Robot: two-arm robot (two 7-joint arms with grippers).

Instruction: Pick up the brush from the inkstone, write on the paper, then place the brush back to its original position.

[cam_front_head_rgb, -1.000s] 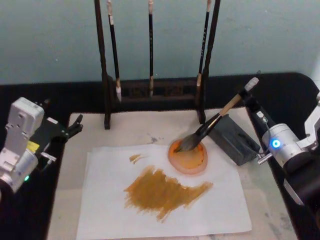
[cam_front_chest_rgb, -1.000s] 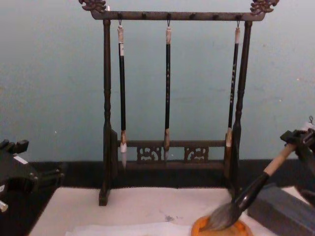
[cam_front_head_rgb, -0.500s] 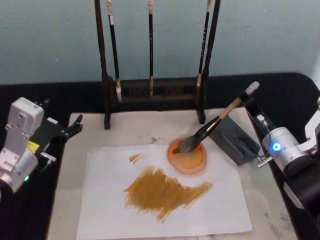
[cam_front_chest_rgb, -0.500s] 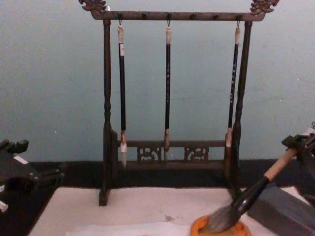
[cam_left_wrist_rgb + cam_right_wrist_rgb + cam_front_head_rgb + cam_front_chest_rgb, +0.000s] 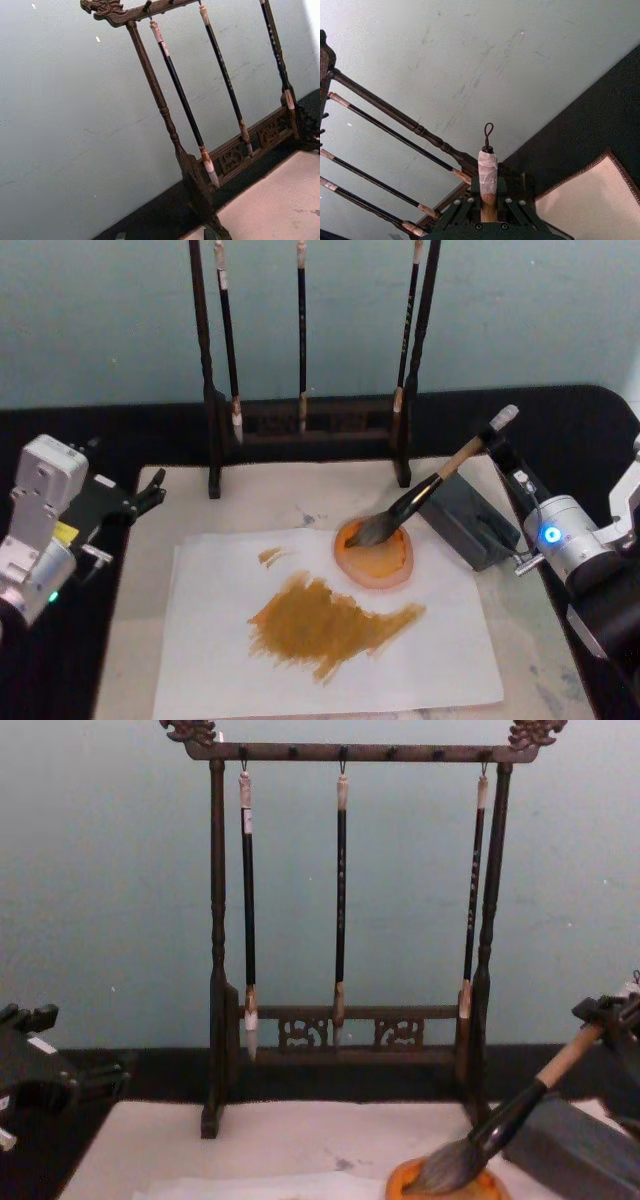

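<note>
right gripper [image 5: 497, 445], centre-right, jaws clamped on the brush [image 5: 420, 493]; handle has dropped lower, tuft resting in orange dish [image 5: 376, 555]. release seems imminent. left gripper [image 5: 140, 498] parked far left, jaws unclear.

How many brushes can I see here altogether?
4. Three slim dark brushes hang on the wooden rack: left one, middle one, right one. The brush, the thick one, is held by the right end effector, its tuft in the orange dish.
</note>
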